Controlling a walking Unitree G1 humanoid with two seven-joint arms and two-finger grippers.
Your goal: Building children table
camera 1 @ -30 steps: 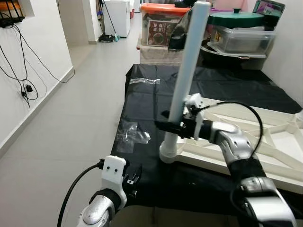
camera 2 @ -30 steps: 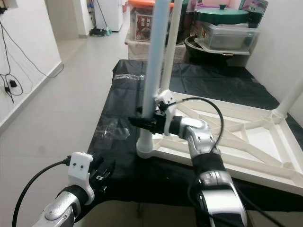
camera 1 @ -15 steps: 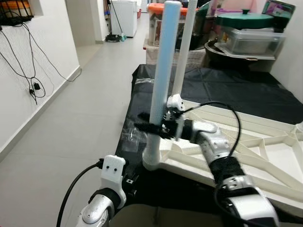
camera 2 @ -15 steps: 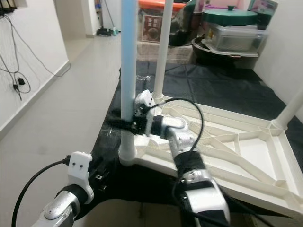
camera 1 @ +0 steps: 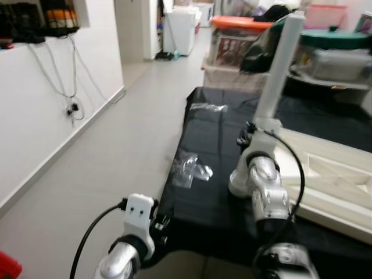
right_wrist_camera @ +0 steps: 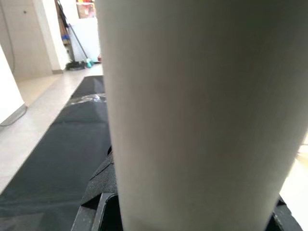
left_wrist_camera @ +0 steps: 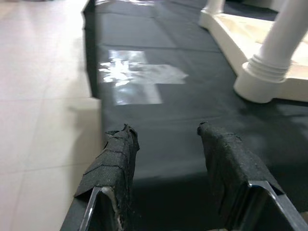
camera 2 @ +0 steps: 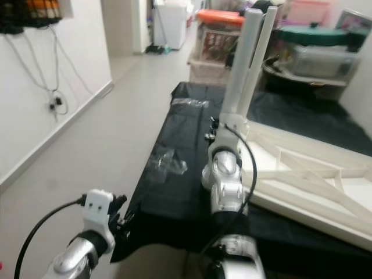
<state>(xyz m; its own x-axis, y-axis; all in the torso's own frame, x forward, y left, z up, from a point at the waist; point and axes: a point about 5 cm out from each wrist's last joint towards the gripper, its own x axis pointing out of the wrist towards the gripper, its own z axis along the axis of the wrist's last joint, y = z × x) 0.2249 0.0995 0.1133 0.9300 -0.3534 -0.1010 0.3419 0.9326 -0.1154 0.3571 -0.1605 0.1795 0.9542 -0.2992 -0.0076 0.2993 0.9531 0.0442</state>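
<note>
The right pincer (right_wrist_camera: 192, 211) clasps the white table leg (camera 2: 247, 64), which stands upright in the near corner socket of the overturned white tabletop (camera 2: 302, 174) on black sheeting (camera 2: 174, 192). The left pincer (left_wrist_camera: 166, 159) hovers wide apart, holding nothing, near the sheeting's edge, the leg's base just beyond it. No writing is legible.

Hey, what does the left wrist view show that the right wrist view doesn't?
Left wrist view: the left pincer open and empty over the near edge of the black sheet, strips of clear tape stuck on the sheet, the pale floor, and the ribbed base of the table leg at a corner of the upturned tabletop.

Right wrist view: the right pincer closed around that leg, seen close up, with a mop-like tool down the hallway.

Both: the leg and the black sheet.
</note>
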